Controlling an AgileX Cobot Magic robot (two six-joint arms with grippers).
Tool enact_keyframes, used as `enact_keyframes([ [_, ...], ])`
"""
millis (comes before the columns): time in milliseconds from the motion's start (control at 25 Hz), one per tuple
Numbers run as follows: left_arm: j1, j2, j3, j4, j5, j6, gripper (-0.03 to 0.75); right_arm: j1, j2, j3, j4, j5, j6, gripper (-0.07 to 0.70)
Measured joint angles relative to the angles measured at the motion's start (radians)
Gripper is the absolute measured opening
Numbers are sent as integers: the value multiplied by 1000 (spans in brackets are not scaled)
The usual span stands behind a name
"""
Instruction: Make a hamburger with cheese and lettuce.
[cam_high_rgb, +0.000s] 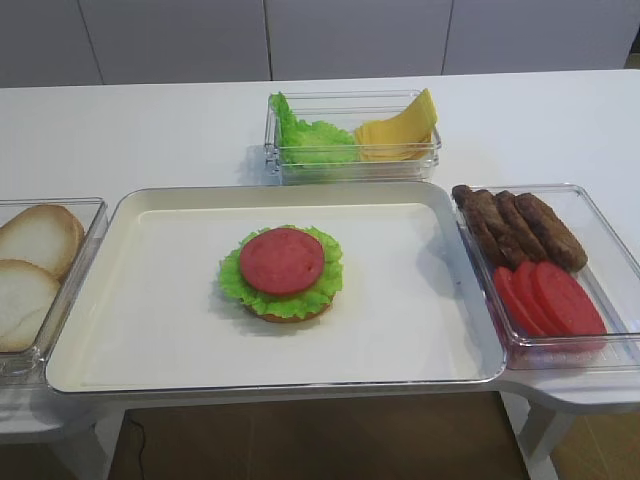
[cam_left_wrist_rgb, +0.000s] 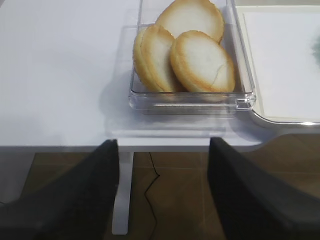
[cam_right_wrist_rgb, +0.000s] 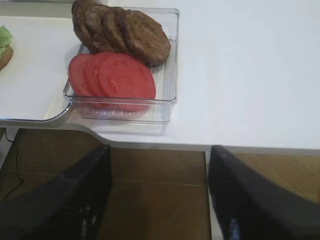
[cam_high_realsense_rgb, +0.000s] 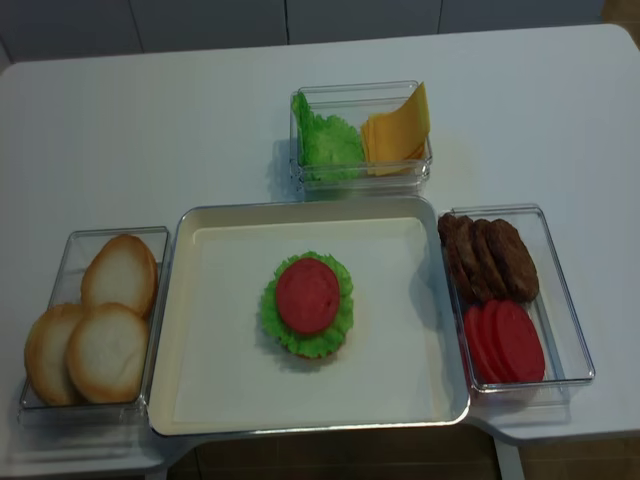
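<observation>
White tabletop (cam_high_realsense_rgb: 150, 130) carries a cream metal-rimmed tray (cam_high_realsense_rgb: 220, 390) with the low bun-and-green-leaf hamburger (cam_high_realsense_rgb: 307, 305) at its centre, tomato slice uppermost. Behind it, a clear box holds ruffled lettuce (cam_high_realsense_rgb: 327, 142) and yellow cheese squares (cam_high_realsense_rgb: 398, 130). Brown wooden floor lies below. Both the black left gripper (cam_left_wrist_rgb: 162, 195) and the black right gripper (cam_right_wrist_rgb: 160, 200) hang part open, empty, off the table's near edge.
</observation>
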Motion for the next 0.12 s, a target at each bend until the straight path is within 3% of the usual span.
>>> enact_keyframes([
  [120,0,0,0,0,0,0,418,0,0,0,0,0,0,477],
])
